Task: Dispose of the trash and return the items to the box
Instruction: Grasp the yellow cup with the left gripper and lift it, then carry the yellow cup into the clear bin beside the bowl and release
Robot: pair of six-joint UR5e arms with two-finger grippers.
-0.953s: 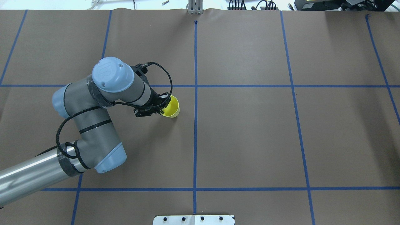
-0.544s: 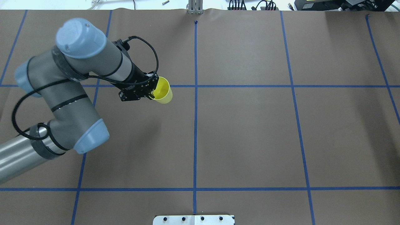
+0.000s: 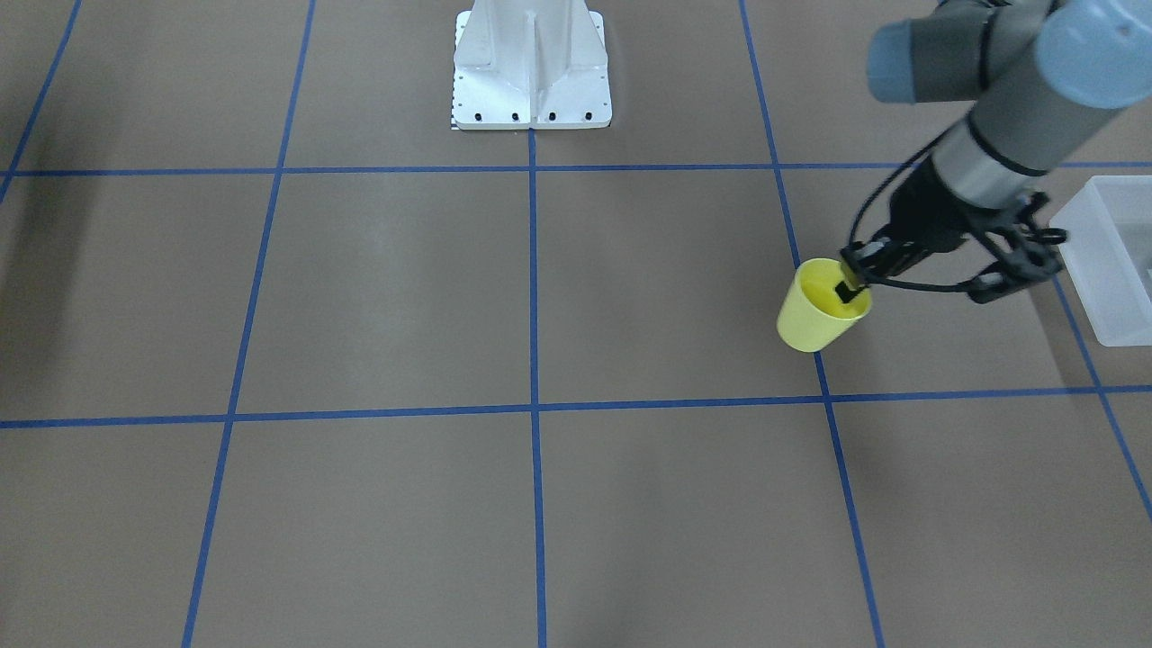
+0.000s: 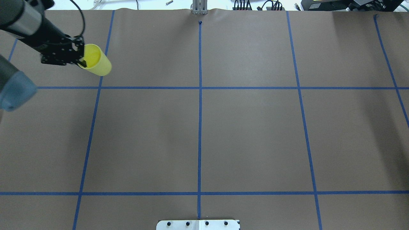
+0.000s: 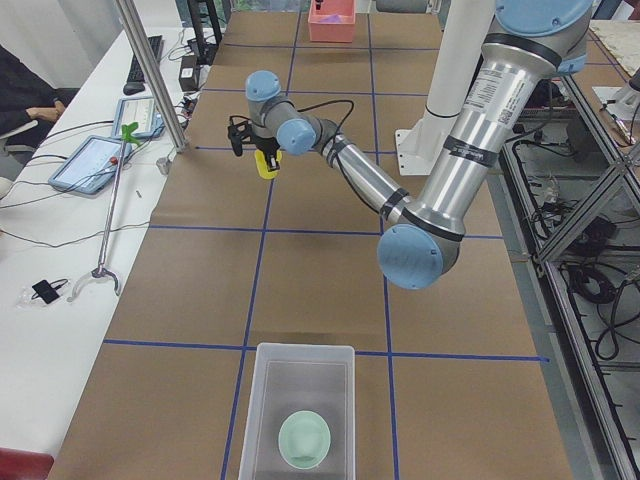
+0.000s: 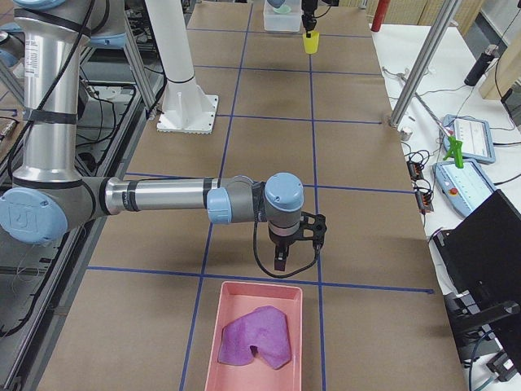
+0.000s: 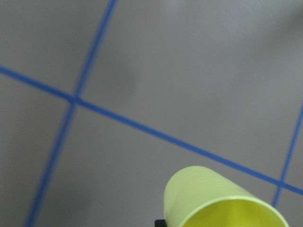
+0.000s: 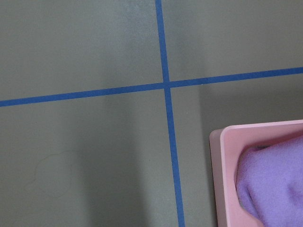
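My left gripper (image 4: 81, 60) is shut on the rim of the small yellow cup (image 4: 95, 60) and holds it tilted above the table at the far left. The pair also shows in the front view, gripper (image 3: 850, 288) and cup (image 3: 817, 310). The cup fills the bottom of the left wrist view (image 7: 220, 198). The frosted white box (image 5: 300, 405) stands at the table's left end with the pale green bowl (image 5: 304, 438) inside; its edge shows in the front view (image 3: 1102, 270). My right gripper (image 6: 281, 262) hangs over the table by a pink tray; I cannot tell its state.
A pink tray (image 6: 256, 334) with a purple cloth (image 6: 256, 338) lies at the table's right end, also in the right wrist view (image 8: 225, 175). The white robot base (image 3: 531, 72) stands at mid table edge. Metal posts (image 5: 150, 70) rise along the operators' side.
My left arm has swung to the left and towards the far side, carrying the yellow cup up off the table's middle to the far left square.
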